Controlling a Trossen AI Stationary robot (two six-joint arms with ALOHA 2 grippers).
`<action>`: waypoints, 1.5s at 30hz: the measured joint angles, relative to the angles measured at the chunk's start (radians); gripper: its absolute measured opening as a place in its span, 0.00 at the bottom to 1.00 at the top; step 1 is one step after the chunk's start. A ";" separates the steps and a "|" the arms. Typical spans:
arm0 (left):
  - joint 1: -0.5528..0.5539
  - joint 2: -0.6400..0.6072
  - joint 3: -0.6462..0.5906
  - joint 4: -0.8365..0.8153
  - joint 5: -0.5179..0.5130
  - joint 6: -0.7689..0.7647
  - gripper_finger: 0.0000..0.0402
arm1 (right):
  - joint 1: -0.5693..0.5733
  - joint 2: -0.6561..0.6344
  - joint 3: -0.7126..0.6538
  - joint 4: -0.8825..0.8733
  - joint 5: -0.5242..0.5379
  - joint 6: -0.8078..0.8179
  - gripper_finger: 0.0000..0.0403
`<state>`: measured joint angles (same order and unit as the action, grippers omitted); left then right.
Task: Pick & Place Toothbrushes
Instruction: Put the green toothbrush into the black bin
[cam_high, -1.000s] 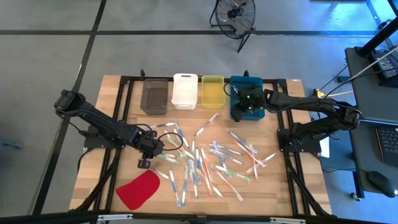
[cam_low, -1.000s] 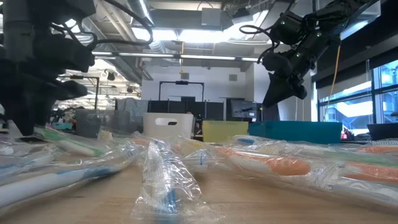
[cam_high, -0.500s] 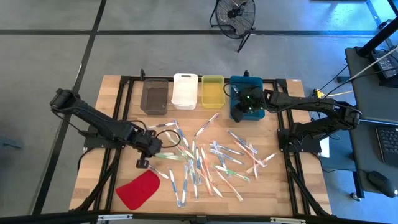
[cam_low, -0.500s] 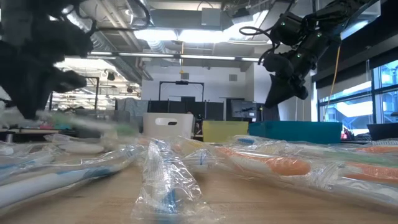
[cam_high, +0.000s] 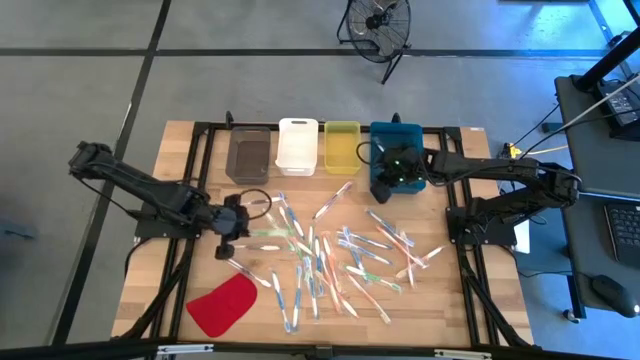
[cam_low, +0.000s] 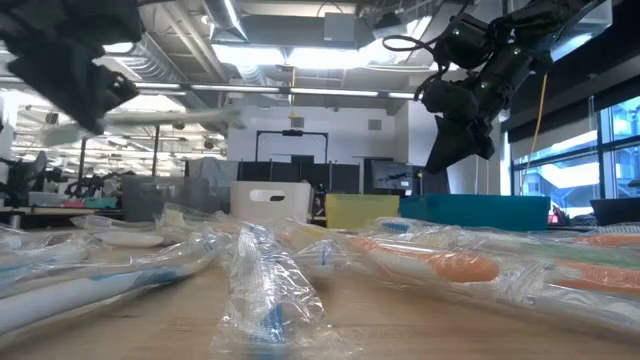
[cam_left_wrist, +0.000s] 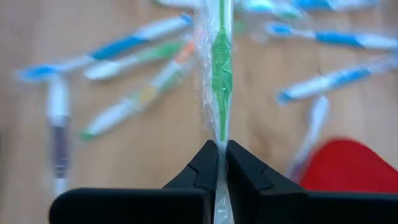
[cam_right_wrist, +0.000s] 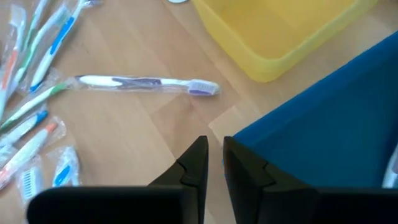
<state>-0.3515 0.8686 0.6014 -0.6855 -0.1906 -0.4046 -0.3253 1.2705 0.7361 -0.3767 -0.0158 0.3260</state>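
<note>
On my wooden table (cam_high: 180, 290) the near thing is one flat red piece (cam_high: 222, 305). Past it lie the toothbrushes (cam_high: 330, 262), dozens in clear wrappers, spread over the middle and pointing every which way. My left gripper (cam_left_wrist: 217, 163) is up above the pile's left edge, pinched tight on one green toothbrush (cam_left_wrist: 219, 68); its long side runs straight out from the fingers, toward the pile. At the far edge stand four bins in a row: grey bin (cam_high: 249, 156), white bin (cam_high: 298, 146), yellow bin (cam_high: 342, 146), blue bin (cam_high: 384, 150). I can see a toothbrush in the blue one. My right gripper (cam_right_wrist: 213, 163) hangs at the blue bin's near edge, fingers nearly together, holding nothing. One purple toothbrush (cam_right_wrist: 146, 83) lies alone near the yellow bin.
</note>
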 joint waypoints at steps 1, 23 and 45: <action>0.000 -0.014 0.000 0.001 -0.044 -0.016 0.04 | 0.006 0.000 0.000 0.000 0.000 0.000 0.13; 0.220 -0.107 -0.002 -0.001 -0.526 -0.197 0.04 | 0.146 0.000 0.000 0.029 0.000 0.020 0.04; 0.781 -0.048 -0.002 0.031 -0.272 -0.034 0.04 | 0.242 0.000 0.000 0.041 0.098 0.084 0.06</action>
<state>0.4297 0.8208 0.5995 -0.6546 -0.4629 -0.4390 -0.0830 1.2705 0.7361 -0.3355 0.0826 0.4096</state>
